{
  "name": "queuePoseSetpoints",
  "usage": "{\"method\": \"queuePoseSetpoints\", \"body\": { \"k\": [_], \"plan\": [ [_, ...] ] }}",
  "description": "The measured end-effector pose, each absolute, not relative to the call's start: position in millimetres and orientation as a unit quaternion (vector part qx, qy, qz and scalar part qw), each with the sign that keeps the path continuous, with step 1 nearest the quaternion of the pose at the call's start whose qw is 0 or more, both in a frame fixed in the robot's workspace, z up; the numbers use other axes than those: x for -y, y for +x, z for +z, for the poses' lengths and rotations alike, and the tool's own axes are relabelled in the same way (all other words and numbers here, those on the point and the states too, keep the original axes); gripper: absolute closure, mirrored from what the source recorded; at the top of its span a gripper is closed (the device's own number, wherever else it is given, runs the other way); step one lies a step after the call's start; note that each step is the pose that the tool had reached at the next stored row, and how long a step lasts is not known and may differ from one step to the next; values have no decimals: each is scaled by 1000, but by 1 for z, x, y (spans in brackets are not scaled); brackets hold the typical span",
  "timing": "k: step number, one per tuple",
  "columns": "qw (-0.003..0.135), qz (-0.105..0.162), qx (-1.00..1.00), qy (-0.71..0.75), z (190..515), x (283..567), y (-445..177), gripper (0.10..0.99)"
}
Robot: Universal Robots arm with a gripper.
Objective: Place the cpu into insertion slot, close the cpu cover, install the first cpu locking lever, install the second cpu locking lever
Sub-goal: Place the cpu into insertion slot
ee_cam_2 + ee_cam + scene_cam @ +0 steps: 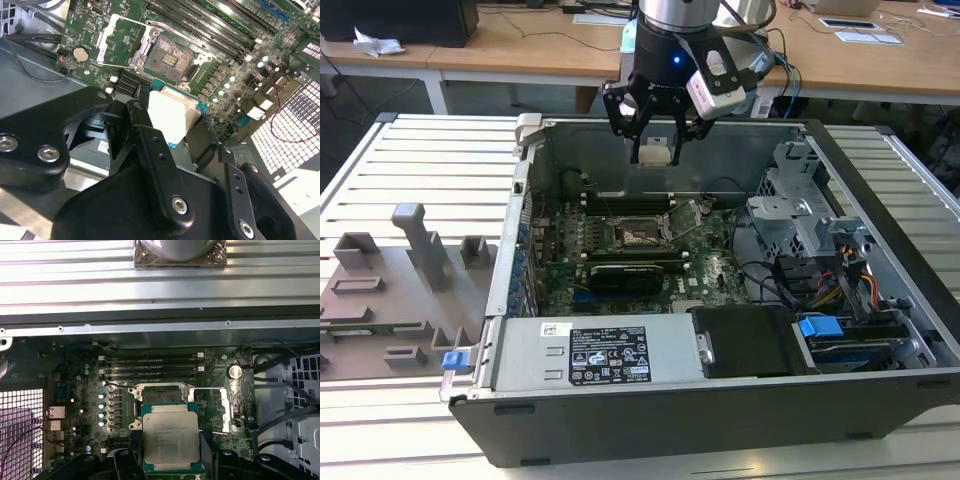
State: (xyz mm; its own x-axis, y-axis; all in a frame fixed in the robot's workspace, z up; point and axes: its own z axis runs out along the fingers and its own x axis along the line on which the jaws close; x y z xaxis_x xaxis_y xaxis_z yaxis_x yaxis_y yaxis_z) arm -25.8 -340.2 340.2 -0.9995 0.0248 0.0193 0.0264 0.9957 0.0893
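**A:** Tool status?

**B:** Black two-finger tool (pixel 656 151) is clamped on the small flat square silver-topped cpu (pixel 170 442). It hangs over the open dark-grey computer case (pixel 670 415).

**A:** Seated?

**B:** No. The square insertion slot (pixel 160 391) on the green motherboard (pixel 75 390) is bare, and the chip is well above it. The thin silvery cpu cover (pixel 226 410) is flipped open beside the slot. The case sits on a slatted metal desk (pixel 420 150).

Top of cpu (pixel 169 442) silver-grey, faint dark print; rim teal-green. Black gripper (pixel 655 150). Bare silver cpu cover (pixel 226 410). Dark green motherboard (pixel 75 390), speckled with silver dots. Dark grey case (pixel 720 410), bright blue tabs (pixel 820 327). Pale grey table (pixel 430 150), ribbed in parallel stripes. Light tan desks (pixel 520 50).
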Motion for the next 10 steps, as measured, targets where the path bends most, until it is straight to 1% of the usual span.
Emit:
{"method": "queuePoseSetpoints", "body": {
  "k": [10],
  "plan": [
    [9,-45,999,-13,335,340,-26,541]
  ]
}}
